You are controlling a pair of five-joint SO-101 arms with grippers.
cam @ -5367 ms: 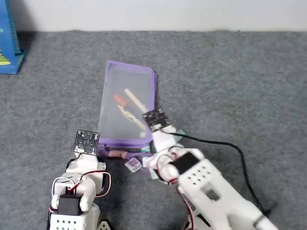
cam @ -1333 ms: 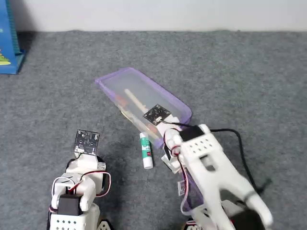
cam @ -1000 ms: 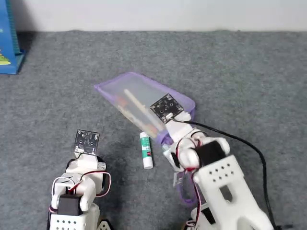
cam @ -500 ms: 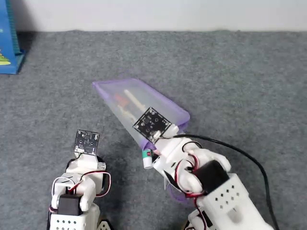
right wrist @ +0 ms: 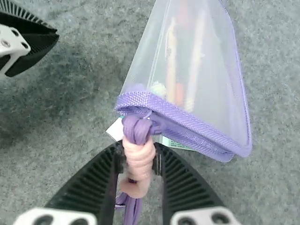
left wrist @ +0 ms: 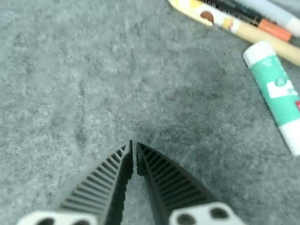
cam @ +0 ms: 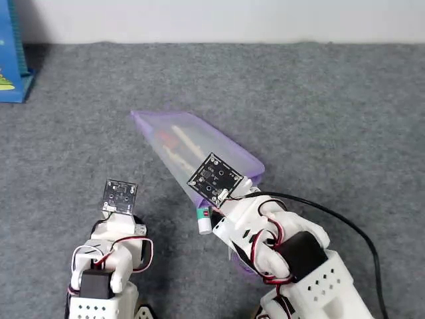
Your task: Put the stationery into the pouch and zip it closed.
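Right wrist view is showing the right tool (right wrist: 137, 151) clamping the pink zipper pull (right wrist: 136, 174) of the clear purple-trimmed pouch (right wrist: 197, 93), which is held up by one corner near the grey table's (left wrist: 70, 70) middle. The left tool (left wrist: 135, 145) is hovering closed near the green-and-white glue stick (left wrist: 276, 93).

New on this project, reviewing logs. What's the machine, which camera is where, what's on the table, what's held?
Two small robot arms sit side by side at a table covered in grey carpet. The high view looks down from a fixed camera. The other two pictures come from a camera on each arm's wrist, looking along its claw. On the carpet lie pens under a lifted, clear, purple-edged pouch, and a glue stick outside it. The right claw is shut on the pink pull at the pouch's corner. The left claw is shut and holds nothing.
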